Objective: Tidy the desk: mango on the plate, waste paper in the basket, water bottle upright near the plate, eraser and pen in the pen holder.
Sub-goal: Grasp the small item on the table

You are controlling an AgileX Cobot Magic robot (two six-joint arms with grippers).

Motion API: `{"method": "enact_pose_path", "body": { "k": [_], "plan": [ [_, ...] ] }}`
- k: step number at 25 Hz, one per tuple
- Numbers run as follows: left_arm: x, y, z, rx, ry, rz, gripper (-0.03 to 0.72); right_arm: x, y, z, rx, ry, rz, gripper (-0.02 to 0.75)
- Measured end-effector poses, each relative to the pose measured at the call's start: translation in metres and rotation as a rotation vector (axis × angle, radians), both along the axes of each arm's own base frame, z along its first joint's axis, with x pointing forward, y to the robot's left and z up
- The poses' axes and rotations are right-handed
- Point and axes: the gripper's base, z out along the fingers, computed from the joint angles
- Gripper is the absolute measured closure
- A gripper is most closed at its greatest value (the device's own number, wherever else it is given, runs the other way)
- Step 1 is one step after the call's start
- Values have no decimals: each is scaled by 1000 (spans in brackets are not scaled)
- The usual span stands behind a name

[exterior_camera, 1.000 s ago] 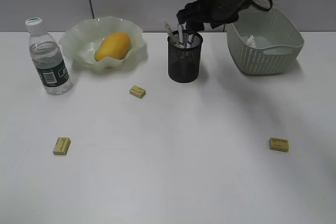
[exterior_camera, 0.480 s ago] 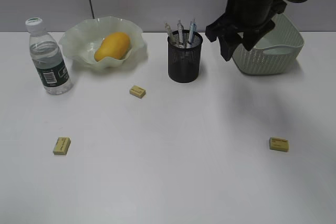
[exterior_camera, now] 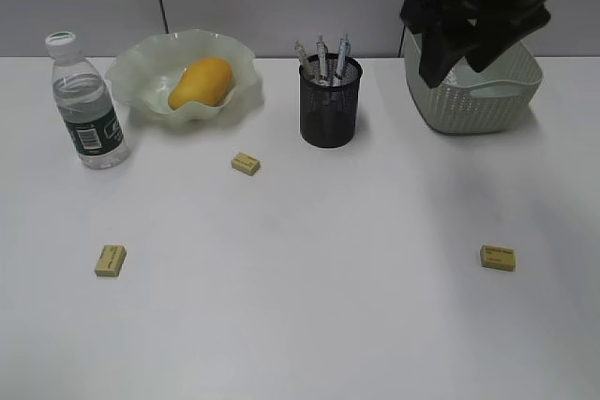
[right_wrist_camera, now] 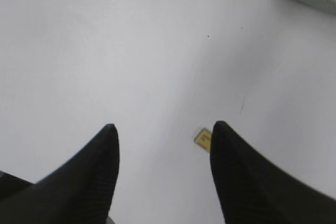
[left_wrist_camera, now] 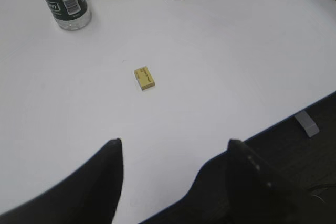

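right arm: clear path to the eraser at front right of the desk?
Probably yes. The right gripper is open and empty above bare desk, and the eraser lies flat just ahead between its fingertips. In the exterior view that eraser sits alone, well clear of the basket.

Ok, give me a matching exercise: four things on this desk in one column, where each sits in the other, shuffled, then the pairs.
Things:
1. mango
2. water bottle
3. pens
4. right pincer

Places:
A. in the pen holder
B. raised in front of the basket
C. on the plate
D. upright, left of the plate

Pairs: 1-C, 2-D, 3-A, 4-B
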Motion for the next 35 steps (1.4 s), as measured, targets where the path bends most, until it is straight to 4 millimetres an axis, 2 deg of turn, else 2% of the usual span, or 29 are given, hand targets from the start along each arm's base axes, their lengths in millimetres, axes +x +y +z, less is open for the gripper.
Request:
{"method": "enact_pose_path", "body": {
  "k": [4,7,14,20,28,35],
  "plan": [
    [0,0,0,0,0,0,222,-32,-16,20,16,-25,0,293],
    [0,0,0,0,0,0,222,-59,-31,26,6,-34,0,290],
    [0,0,0,0,0,0,222,-123,-65,16,-24,-14,2,258],
    [0,0,0,0,0,0,222,-174,-91,-4,-17,-29,3,252],
    [0,0,0,0,-1,0,222,-243,-125,-18,76,-213,3,250],
    [0,0,0,-2,-3,0,222,-286,-148,-20,171,-415,0,250]
  ]
}}
